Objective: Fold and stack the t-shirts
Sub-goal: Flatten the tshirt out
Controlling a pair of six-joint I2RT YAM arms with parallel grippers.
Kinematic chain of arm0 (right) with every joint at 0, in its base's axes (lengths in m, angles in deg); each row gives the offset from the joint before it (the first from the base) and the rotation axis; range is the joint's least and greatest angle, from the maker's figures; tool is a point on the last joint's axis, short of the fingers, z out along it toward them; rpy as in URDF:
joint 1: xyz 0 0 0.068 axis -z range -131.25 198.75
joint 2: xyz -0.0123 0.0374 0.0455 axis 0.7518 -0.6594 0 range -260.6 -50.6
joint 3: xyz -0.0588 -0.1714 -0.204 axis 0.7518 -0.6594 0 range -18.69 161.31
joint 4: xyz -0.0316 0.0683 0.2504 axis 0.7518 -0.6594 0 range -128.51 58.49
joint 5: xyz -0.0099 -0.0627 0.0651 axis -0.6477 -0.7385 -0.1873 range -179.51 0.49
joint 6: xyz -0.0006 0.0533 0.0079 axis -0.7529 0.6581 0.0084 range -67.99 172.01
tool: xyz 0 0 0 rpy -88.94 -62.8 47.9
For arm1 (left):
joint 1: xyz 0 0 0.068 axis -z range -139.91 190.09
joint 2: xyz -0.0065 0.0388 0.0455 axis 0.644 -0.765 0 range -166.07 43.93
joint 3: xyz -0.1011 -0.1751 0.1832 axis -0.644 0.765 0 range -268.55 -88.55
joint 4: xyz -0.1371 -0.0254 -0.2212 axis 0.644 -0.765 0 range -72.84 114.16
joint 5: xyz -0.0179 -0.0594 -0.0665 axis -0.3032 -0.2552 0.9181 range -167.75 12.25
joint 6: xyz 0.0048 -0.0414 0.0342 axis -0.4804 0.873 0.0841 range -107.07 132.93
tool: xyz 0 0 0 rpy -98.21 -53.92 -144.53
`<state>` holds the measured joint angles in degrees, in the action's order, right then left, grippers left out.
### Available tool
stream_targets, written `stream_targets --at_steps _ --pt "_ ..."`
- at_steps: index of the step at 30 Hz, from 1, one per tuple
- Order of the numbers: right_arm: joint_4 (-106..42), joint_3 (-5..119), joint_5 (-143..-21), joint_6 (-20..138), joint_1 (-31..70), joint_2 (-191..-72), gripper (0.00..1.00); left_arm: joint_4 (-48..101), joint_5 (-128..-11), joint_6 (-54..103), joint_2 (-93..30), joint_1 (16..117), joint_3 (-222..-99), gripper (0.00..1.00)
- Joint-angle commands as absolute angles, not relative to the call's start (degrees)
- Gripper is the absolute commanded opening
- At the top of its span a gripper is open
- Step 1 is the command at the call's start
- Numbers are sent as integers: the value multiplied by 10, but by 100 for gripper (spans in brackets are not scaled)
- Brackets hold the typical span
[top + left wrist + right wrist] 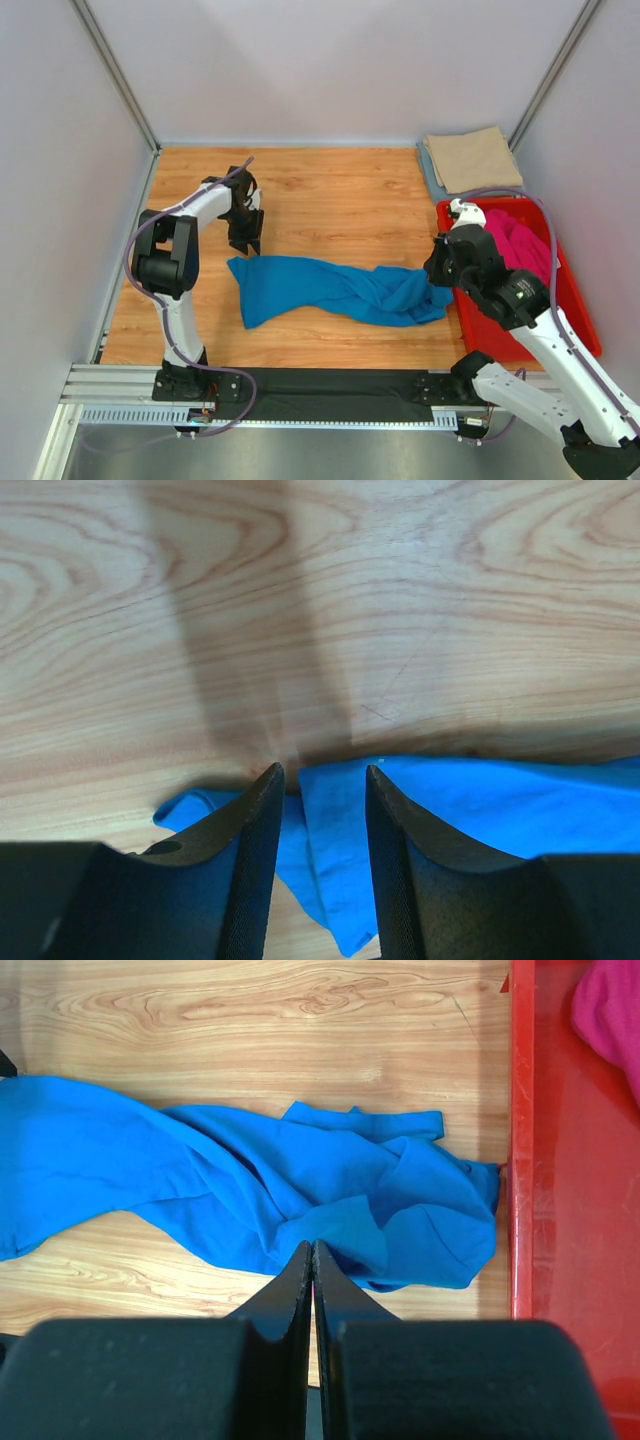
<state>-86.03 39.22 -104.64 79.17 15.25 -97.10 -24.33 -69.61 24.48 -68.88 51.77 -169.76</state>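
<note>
A bright blue t-shirt [330, 288] lies crumpled and stretched out across the middle of the wooden table. My left gripper [246, 243] is open and hangs just above the shirt's left end; in the left wrist view the blue cloth [480, 810] shows between and below the jaws of that gripper [322, 772], apart from them. My right gripper [438, 268] is shut over the shirt's bunched right end [250, 1180], its tips [313, 1245] together with no cloth seen between them. A magenta t-shirt [515, 240] lies in the red bin. A folded tan t-shirt [472, 158] lies on a grey-blue one [428, 172] at the back right.
The red plastic bin [580, 320] stands at the right edge, its wall [520, 1210] touching the blue shirt's right end. White enclosure walls ring the table. Bare wood lies behind and in front of the blue shirt.
</note>
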Motion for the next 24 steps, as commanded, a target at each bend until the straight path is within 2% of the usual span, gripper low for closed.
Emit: stream_targets --at_steps 1,7,15,18,19,22,24 --pt "-843 415 -1044 783 153 -966 0 -246 -681 224 -690 510 -1713 45" --pt "-837 413 -1042 786 154 -974 0 -251 -682 225 -705 510 -1703 45" --pt "-833 406 -1049 787 154 -977 0 -268 -688 253 -708 510 -1700 37" --pt "-827 400 -1050 789 153 -978 0 -247 -657 260 -691 510 -1681 29" --pt "-827 398 -1049 789 153 -981 0 -246 -651 261 -688 510 -1680 19" --pt "-827 394 -1052 789 154 -979 0 -249 -647 269 -673 510 -1687 0" --pt "-827 395 -1056 790 153 -981 0 -248 -645 282 -647 510 -1690 0"
